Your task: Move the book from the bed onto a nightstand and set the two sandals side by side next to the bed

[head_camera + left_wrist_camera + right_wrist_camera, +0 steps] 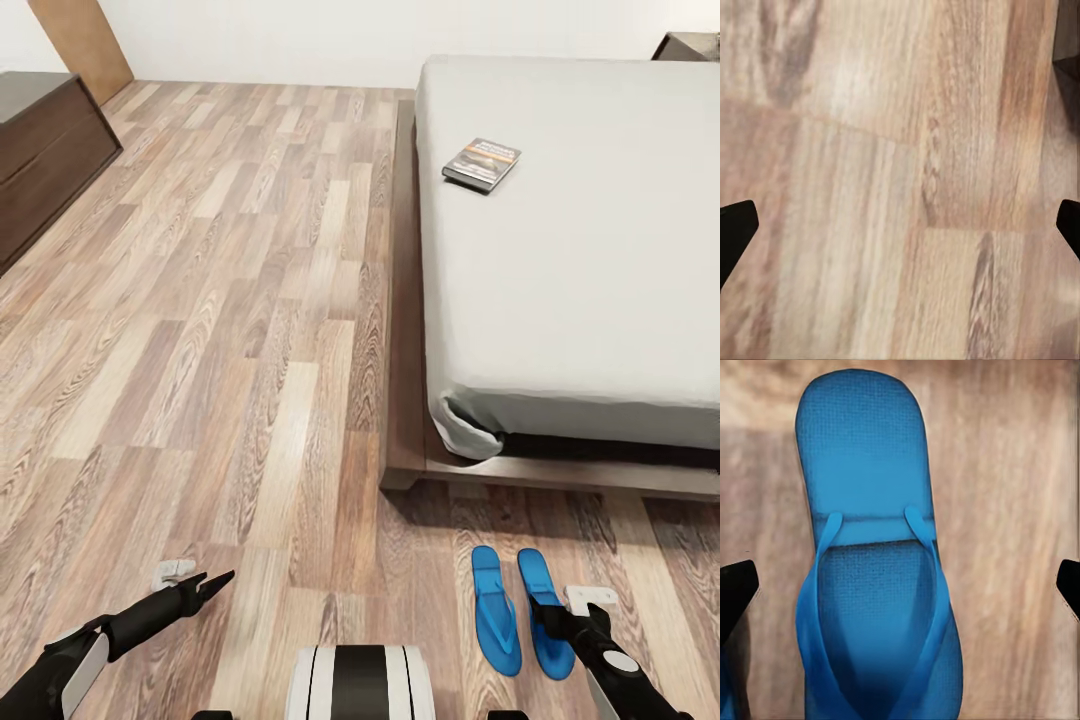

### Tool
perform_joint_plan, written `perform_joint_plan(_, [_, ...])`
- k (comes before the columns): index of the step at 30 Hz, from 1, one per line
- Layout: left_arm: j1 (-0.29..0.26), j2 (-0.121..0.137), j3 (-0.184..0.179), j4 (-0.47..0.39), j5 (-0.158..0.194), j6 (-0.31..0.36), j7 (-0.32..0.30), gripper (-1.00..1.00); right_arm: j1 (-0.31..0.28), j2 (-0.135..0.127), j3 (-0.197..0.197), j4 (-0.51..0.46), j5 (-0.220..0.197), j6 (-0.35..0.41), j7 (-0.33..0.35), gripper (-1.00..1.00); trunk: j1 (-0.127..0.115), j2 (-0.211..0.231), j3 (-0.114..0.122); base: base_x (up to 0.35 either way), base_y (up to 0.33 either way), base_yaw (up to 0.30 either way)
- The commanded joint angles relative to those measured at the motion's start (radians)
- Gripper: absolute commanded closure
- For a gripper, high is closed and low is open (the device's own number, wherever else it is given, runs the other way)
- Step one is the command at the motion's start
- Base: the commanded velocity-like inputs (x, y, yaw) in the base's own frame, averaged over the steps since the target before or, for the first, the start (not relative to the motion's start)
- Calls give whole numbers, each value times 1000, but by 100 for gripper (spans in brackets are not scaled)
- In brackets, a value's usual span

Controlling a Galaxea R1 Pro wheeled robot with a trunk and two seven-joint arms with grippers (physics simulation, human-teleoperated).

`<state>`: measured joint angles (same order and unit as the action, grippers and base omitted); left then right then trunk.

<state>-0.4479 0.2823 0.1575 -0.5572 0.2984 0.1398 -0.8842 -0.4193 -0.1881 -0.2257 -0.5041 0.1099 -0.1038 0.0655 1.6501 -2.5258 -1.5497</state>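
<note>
we see the two sandals [522, 610] lying side by side on the floor [230, 330], long axes running toward the bed [570, 250]. our right gripper [900, 589] hangs spread wide over one sandal; our left gripper [900, 229] is open too.

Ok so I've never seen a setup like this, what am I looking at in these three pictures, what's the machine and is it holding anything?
It's a simulated wheeled robot with two arms. The big picture comes from a camera on its head, looking down at a light wood-plank floor. The low bed with the pale grey mattress has a small dark paperback book lying on it. Two bright blue flat sandals lie side by side on the floor by the bed's foot. The other two pictures come from cameras on the wrists. The left claw hangs open over bare floor. The right claw is open above one sandal, its dark fingertips either side. Nothing is held.
</note>
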Motion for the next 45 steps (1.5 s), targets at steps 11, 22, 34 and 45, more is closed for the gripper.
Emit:
perform_joint_plan(11, [0, -1, 0, 0, 7, 10, -3, -100, 1, -31, -12, -79, -1, 14, 109, -100, -5, 2, 42, 0, 0, 0])
perform_joint_plan(22, [-1, -14, 0, 1, -6, 9, -1, -100, 1, -258, -7, -104, -417, 301, 564, -100, -10, 5, 85, 0, 0, 0])
perform_joint_plan(34, [1, -21, -17, 4, -43, 6, -9, -100, 3, -302, -8, -74, -464, 347, 780, -100, -15, 8, 131, 0, 0, 0])
perform_joint_plan(45, [12, 82, 77, 121, -17, -1, -105, -100, 6, -354, -9, 299, -470, 232, 936, -100, -20, 10, 174, 0, 0, 0])
